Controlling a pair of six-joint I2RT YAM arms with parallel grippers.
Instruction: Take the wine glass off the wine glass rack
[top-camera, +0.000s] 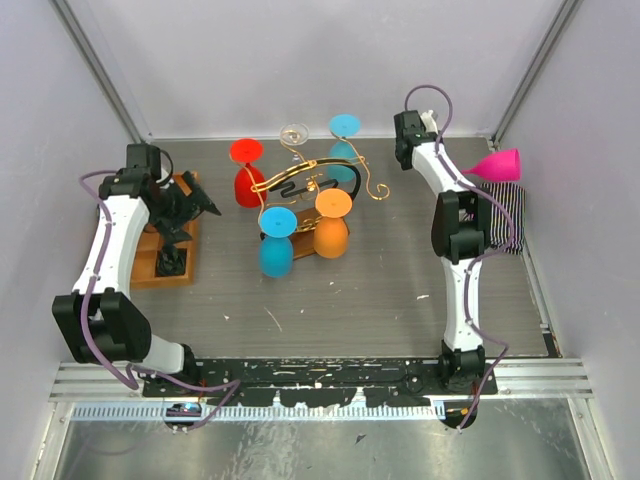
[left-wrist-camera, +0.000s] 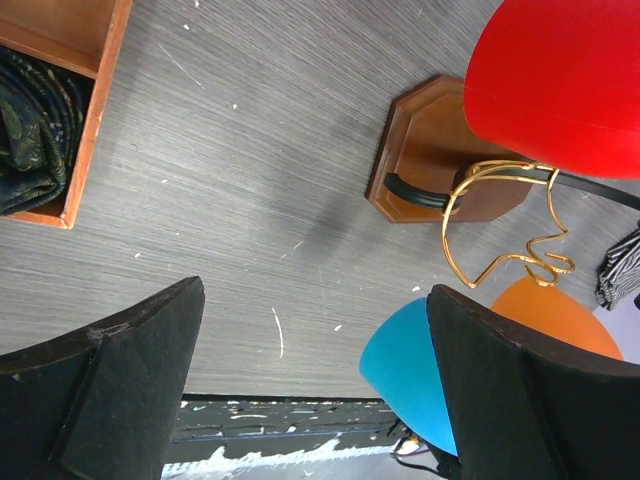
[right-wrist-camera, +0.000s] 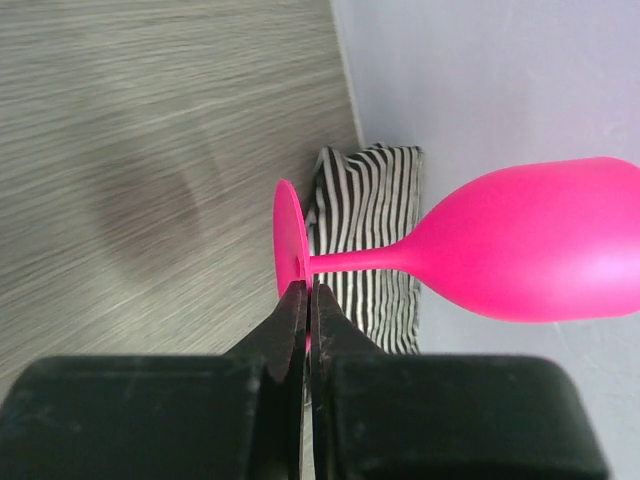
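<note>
The wine glass rack (top-camera: 310, 185), gold wire on a brown wooden base, stands mid-table and carries red (top-camera: 247, 175), blue (top-camera: 276, 245), orange (top-camera: 331, 225), light-blue (top-camera: 345, 140) and clear (top-camera: 294, 133) glasses. My right gripper (top-camera: 472, 176) is shut on the foot of a pink wine glass (top-camera: 498, 164) and holds it sideways, clear of the rack, at the right wall. In the right wrist view the fingers (right-wrist-camera: 308, 300) pinch the foot's rim, with the bowl (right-wrist-camera: 530, 250) pointing right. My left gripper (top-camera: 190, 235) is open and empty over the tray; its view shows the rack base (left-wrist-camera: 430, 150).
An orange-brown compartment tray (top-camera: 150, 275) sits at the left, with a dark cloth (left-wrist-camera: 30, 130) in it. A black-and-white striped cloth (top-camera: 505, 215) lies by the right wall, below the pink glass. Walls close in on the left, back and right.
</note>
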